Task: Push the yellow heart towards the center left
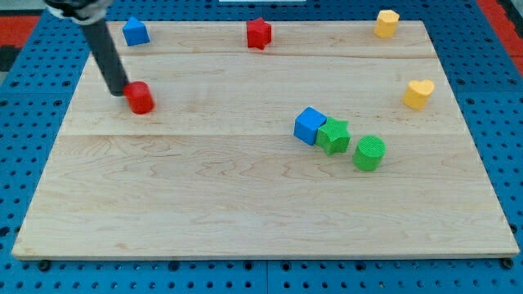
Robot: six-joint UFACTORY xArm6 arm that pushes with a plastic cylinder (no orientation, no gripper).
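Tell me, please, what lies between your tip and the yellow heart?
In the camera view, only the red cylinder and bare board separate my tip from the yellow heart; the blue cube sits just below.

Dark rod slanting down from the view's top left, my tip (120,90) seemingly on the board.

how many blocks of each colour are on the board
Red: 2, the red cylinder right beside my tip and the red star.
Blue: 2, the blue block and the blue cube.
Yellow: 2, the yellow block and the yellow heart.
Green: 2, the green star and the green cylinder.
Total: 8
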